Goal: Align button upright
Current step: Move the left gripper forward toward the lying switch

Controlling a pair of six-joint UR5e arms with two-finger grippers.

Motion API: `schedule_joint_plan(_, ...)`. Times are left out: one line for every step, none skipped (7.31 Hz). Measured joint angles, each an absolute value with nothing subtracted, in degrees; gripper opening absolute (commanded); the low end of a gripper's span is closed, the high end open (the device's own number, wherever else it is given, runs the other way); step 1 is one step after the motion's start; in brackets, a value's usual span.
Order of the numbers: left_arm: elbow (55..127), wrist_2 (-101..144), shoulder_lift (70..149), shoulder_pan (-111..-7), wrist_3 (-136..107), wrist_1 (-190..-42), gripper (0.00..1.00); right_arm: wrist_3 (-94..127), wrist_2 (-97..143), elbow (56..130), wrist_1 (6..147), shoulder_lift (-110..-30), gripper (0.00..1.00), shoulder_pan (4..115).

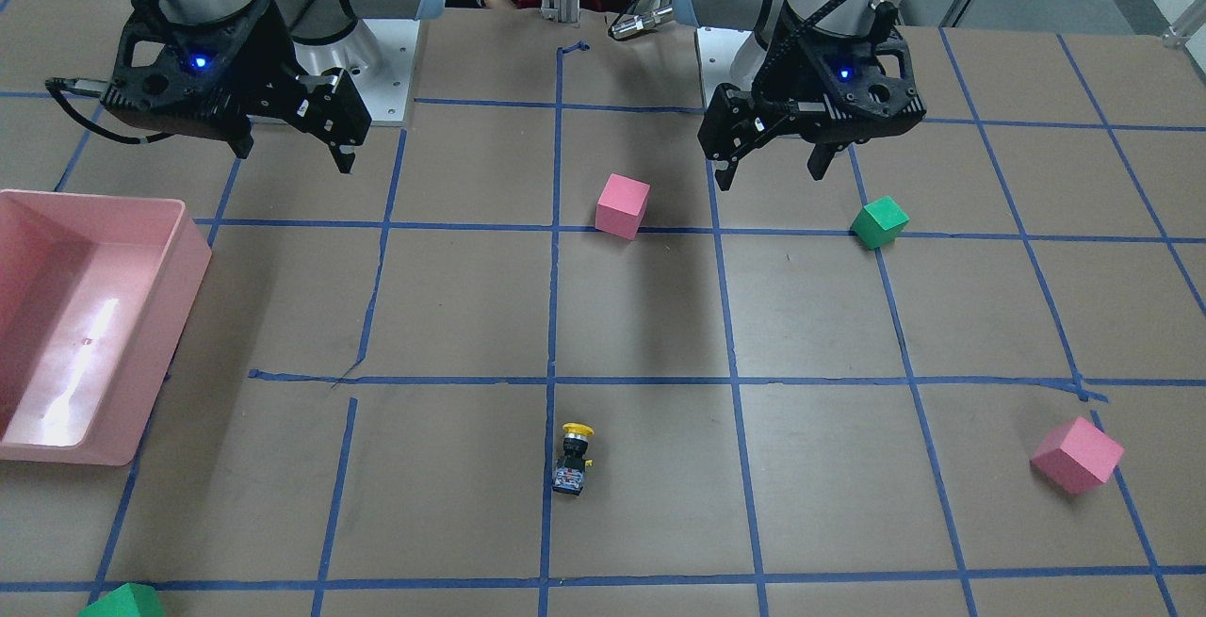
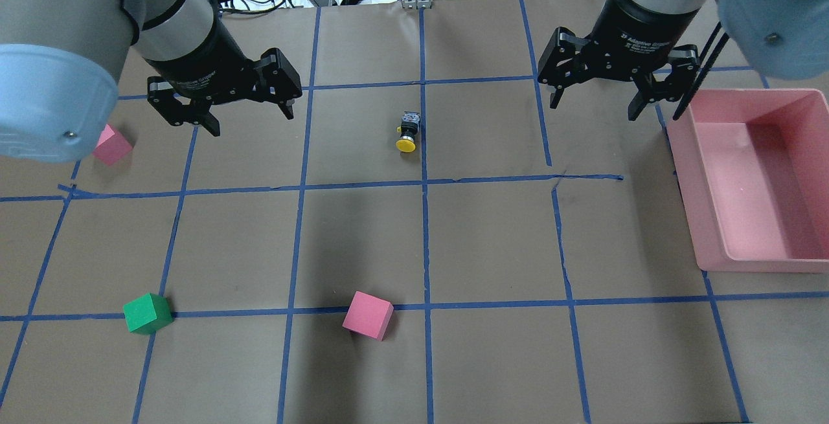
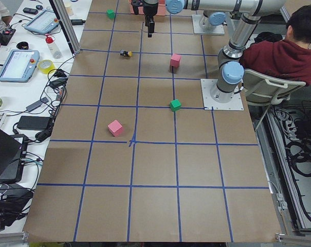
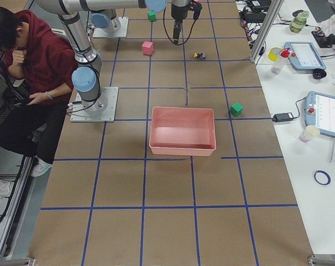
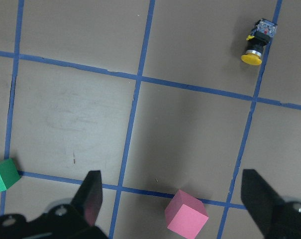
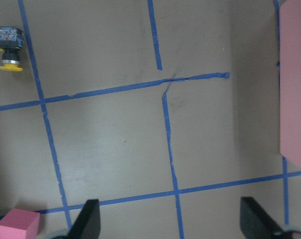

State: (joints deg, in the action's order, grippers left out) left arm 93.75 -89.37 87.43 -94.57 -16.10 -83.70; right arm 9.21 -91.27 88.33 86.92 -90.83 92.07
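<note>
Left gripper agape, round-capped button sideways

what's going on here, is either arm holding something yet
Not yet. The left end effector and the right end effector both hang open and empty above the table. Between them the button lies on its side, yellow cap pointing toward the robot, so it has not been stood upright. A pink cube, a green cube and a pink bin sit untouched around it.
</note>
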Motion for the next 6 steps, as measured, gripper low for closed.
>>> schedule_joint_plan(93.69,-89.40,87.41,-94.57,-16.09,-83.77,1.00,7.35,-93.06,88.50,86.79,-90.91,1.00,92.13)
schedule_joint_plan(93.65,-89.44,87.33,-94.57,-16.09,-83.87,1.00,6.57,-93.66,88.85,86.69,-90.99,1.00,92.16)
schedule_joint_plan(93.74,-89.44,87.33,-94.57,-16.09,-84.14,1.00,6.24,-93.74,89.04,85.75,-91.05,1.00,92.17)
schedule_joint_plan(93.86,-89.43,87.44,-94.57,-16.08,-84.67,1.00,6.10,-93.68,89.02,83.68,-91.10,1.00,92.17)
schedule_joint_plan(93.96,-89.41,87.65,-94.57,-16.10,-84.81,1.00,6.06,-93.24,89.03,82.33,-91.08,1.00,92.17)
schedule_joint_plan(94.35,-89.23,88.07,-94.60,-16.26,-83.84,1.00,6.13,-92.00,89.05,81.73,-91.05,1.00,92.18)
